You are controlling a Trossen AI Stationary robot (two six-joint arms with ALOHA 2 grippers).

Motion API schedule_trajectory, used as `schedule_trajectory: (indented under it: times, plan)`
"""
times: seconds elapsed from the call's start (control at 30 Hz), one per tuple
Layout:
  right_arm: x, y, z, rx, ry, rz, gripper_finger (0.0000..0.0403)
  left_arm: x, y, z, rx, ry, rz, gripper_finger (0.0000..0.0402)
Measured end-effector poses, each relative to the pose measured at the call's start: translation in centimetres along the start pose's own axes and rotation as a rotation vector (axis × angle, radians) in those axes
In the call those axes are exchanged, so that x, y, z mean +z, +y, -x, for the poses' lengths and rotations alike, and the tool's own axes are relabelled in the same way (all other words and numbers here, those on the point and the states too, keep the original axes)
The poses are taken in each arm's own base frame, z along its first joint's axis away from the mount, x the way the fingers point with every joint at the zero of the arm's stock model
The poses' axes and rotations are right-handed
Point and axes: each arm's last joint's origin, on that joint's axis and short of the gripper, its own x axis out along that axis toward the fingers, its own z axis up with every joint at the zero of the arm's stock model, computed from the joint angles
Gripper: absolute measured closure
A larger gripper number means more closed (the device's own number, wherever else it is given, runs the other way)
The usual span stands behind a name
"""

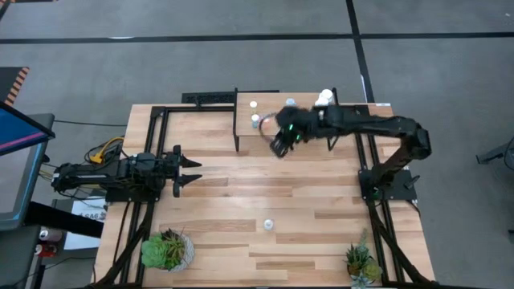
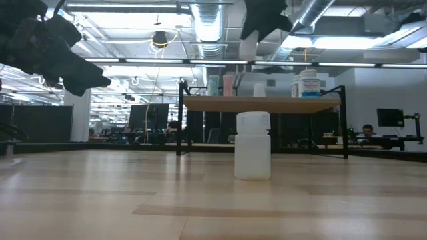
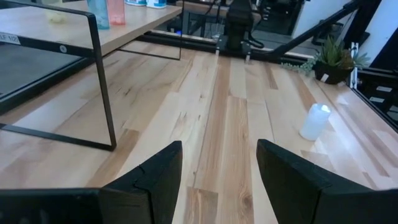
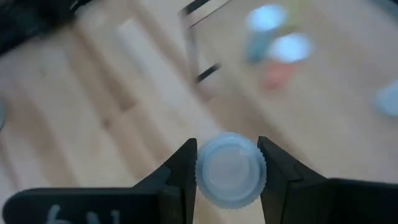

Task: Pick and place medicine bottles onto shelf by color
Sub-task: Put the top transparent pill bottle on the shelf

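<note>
The right gripper (image 1: pixel 279 141) hangs in the air over the near edge of the shelf (image 1: pixel 305 120), its fingers (image 4: pixel 181 171) closed around a small white-capped medicine bottle (image 4: pixel 231 169), seen cap-on between them in the right wrist view; in the low view that held bottle (image 2: pixel 248 45) hangs well above the shelf board (image 2: pixel 263 103); the wood table (image 1: pixel 241 201) lies below it.

On the shelf stand several other bottles: a pale blue one (image 2: pixel 213 85), a pinkish one (image 2: pixel 228 85), a small white one (image 2: pixel 259 89) and, at the right end, a larger white labelled bottle (image 2: pixel 308 83); from above, white caps (image 1: pixel 253 104) show near the shelf's left end and another white bottle (image 1: pixel 324 98) at its far right; the shelf's thin black legs (image 2: pixel 181 119) stand near the far edge of the table.

One white medicine bottle (image 1: pixel 268 225) stands upright alone on the bare planks, near the middle of the table and well apart from both arms; nothing stands just beside it; it fills the foreground of the low view (image 2: pixel 253 146).

The left gripper (image 1: pixel 189 172) waits at the left side of the table, well above the planks, its jaws spread wide and holding nothing; its fingers (image 3: pixel 152 180) frame bare wood.

A potted green plant (image 1: pixel 167 249) sits at the near left corner; a second, spikier plant (image 1: pixel 361 262) at the near right.
</note>
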Motion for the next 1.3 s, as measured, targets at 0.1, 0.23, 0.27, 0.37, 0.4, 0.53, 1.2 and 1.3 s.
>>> schedule_trajectory:
  times: [0.1, 0.23, 0.27, 0.37, 0.4, 0.53, 1.2, 1.3]
  plan:
    - [1.1, -2.4, 0.2, -0.046, -0.027, -0.062, 0.0278, 0.0, 0.0, 0.0, 0.0, -0.001, 0.0, 0.0207]
    - [2.3, -5.4, -1.0, -0.118, -0.026, -0.136, 0.0278, 0.0, 0.0, 0.0, 0.0, 0.0, 0.0, 0.0207]
    - [2.6, -6.0, -1.7, -0.137, -0.018, -0.15, 0.0278, 0.0, 0.0, 0.0, 0.0, 0.0, 0.0, 0.0207]
    - [2.9, -7.3, -3.8, -0.184, 0.022, -0.171, 0.0278, 0.0, 0.0, 0.0, 0.0, 0.0, 0.0, 0.0207]
    - [3.0, -7.6, -4.5, -0.195, 0.033, -0.177, 0.0278, 0.0, 0.0, 0.0, 0.0, 0.0, 0.0, 0.0207]
    - [3.0, -8.3, -7.1, -0.212, 0.087, -0.19, 0.0278, 0.0, 0.0, 0.0, 0.0, -0.001, 0.0, 0.0207]
    - [3.4, -9.8, -8.5, -0.216, 0.106, -0.231, 0.0189, 0.0, 0.0, 0.0, 0.002, -0.001, 0.0, 0.0207]
    - [3.4, -9.9, -8.5, -0.216, 0.106, -0.232, 0.0167, 0.0, 0.0, 0.0, 0.002, -0.001, 0.0, 0.0207]
